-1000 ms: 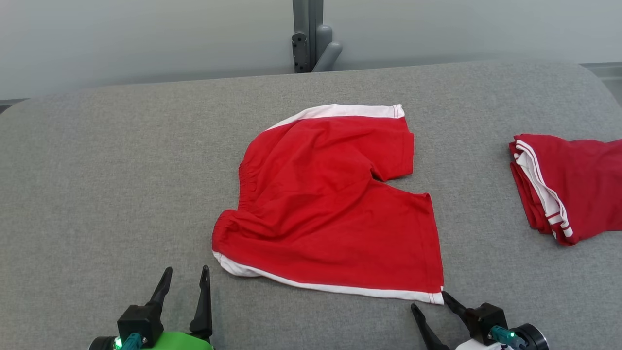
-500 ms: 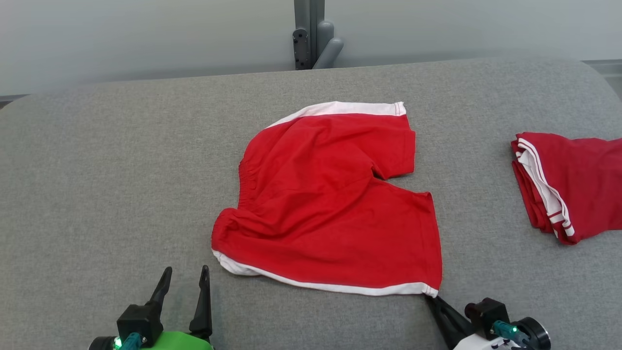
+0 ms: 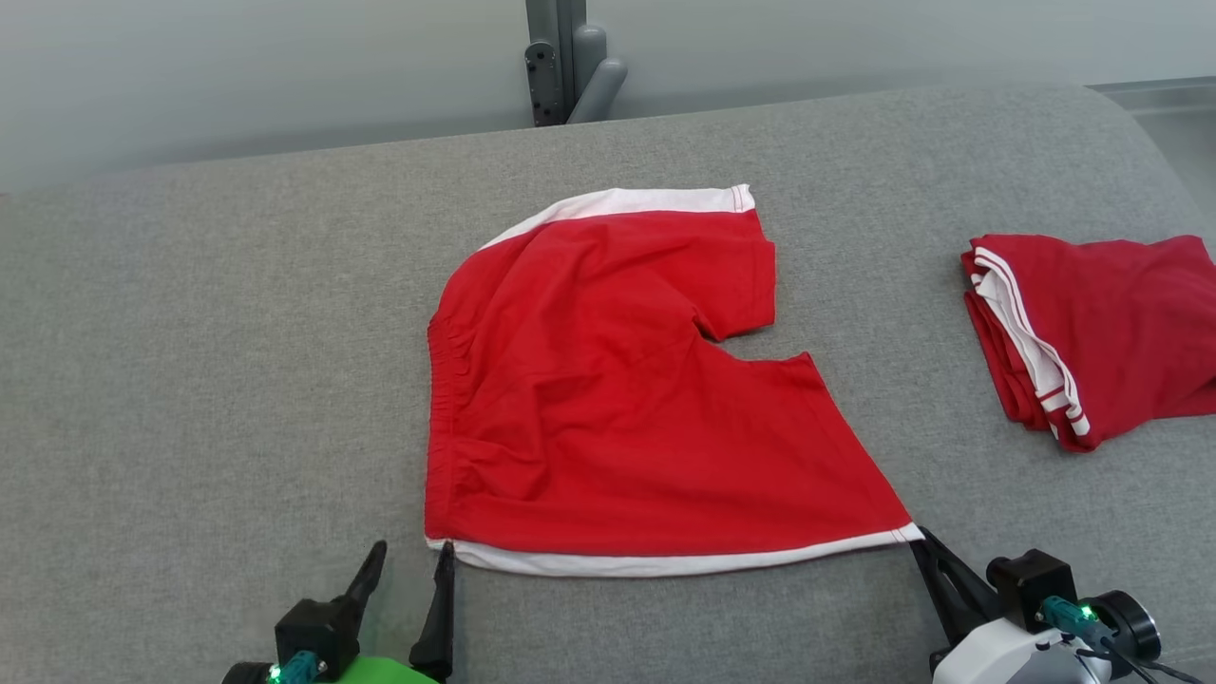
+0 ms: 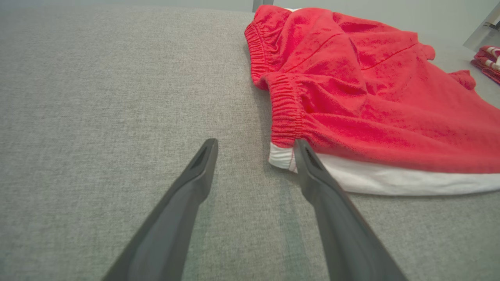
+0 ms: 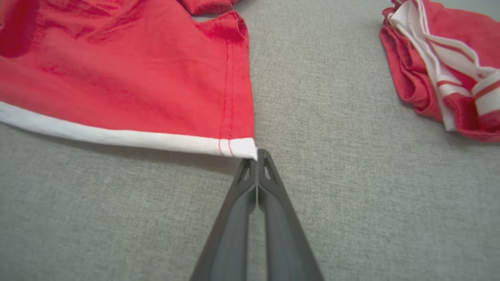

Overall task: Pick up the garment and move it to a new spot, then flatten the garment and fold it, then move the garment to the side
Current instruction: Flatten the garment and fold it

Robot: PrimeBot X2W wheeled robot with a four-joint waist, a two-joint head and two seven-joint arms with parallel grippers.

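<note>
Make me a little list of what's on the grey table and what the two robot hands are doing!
Surface: grey fabric top
Garment: red shorts, spread out, white trim
Right gripper: shut on the shorts' near right corner
Left gripper: open, at the near waistband corner, not gripping
Far right: folded red garment, lying apart

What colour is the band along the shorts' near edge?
White band on red shorts; clearest in the right wrist view.

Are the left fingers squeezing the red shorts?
No, the left fingers stand wide apart, open beside the white corner of the red shorts.
</note>
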